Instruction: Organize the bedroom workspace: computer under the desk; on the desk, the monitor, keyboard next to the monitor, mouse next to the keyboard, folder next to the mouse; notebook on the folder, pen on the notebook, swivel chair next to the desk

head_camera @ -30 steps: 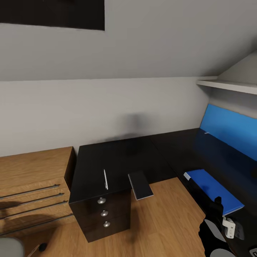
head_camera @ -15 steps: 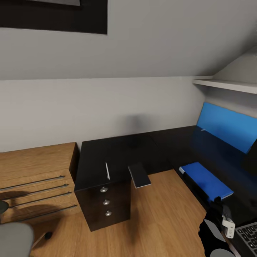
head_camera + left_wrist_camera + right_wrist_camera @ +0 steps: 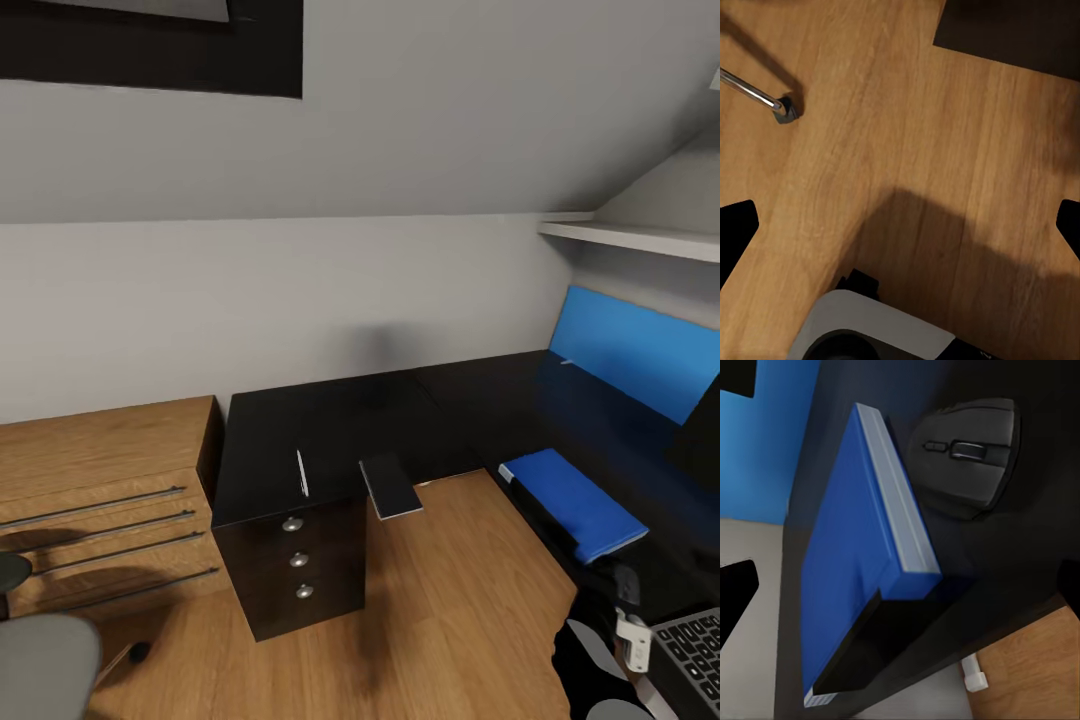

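Head view: desk (image 3: 330, 425), black, L-shaped, against the grey wall; three-drawer unit (image 3: 297, 565) below its near end; pen (image 3: 301, 473) lying on the top; notebook (image 3: 390, 487) at the desk edge, overhanging the wooden floor (image 3: 450, 610); folder (image 3: 572, 503), blue, flat on the right wing; keyboard (image 3: 692, 655) at the lower right corner; wooden cabinet (image 3: 100, 500) beside the desk; chair (image 3: 40, 665) partly seen at lower left.

Left wrist view: left gripper (image 3: 900, 225) over bare floor, fingertips spread wide apart, nothing between them; chair castor (image 3: 784, 111) nearby.

Right wrist view: right gripper (image 3: 904, 585) likewise spread, released; folder (image 3: 855, 570) lying between the jaws, ungrasped; mouse (image 3: 967, 454) just beside it on the desk.
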### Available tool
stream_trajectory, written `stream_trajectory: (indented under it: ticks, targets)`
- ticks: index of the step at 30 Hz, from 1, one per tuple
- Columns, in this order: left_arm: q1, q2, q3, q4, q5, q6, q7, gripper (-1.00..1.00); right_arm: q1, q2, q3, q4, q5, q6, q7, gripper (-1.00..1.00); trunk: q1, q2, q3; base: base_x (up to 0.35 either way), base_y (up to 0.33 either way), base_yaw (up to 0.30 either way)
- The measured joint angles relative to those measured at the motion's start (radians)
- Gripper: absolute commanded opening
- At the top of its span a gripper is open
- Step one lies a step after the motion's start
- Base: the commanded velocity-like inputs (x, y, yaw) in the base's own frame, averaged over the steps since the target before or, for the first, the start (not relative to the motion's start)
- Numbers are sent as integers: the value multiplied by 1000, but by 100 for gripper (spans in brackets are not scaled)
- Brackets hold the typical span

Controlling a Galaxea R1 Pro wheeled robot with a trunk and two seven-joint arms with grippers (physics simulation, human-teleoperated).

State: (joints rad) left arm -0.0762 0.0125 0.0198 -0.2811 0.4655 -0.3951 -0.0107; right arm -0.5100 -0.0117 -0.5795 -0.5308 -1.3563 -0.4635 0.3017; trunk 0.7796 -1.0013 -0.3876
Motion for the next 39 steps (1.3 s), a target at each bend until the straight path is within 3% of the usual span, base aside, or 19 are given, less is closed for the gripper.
stream_trajectory:
  ticks: [6, 13, 19, 33, 39]
  targets:
    - [0, 0, 0, 0, 0, 0, 0, 100, 0, 0, 79, 15, 0, 1, -2, 100, 0, 0, 0, 0, 0, 0]
    - [0, 0, 0, 0, 0, 0, 0, 100, 0, 1, 135, 41, 1, 1, -2, 100, 0, 0, 0, 0, 0, 0]
    - [0, 0, 0, 0, 0, 0, 0, 100, 0, 1, 212, 59, 0, 1, -2, 100, 0, 0, 0, 0, 0, 0]
    - [0, 0, 0, 0, 0, 0, 0, 100, 0, 2, 249, 67, 0, 1, -4, 100, 0, 0, 0, 0, 0, 0]
    - [0, 0, 0, 0, 0, 0, 0, 100, 0, 16, 308, 82, 1, 0, -11, 100, 0, 0, 0, 0, 0, 0]
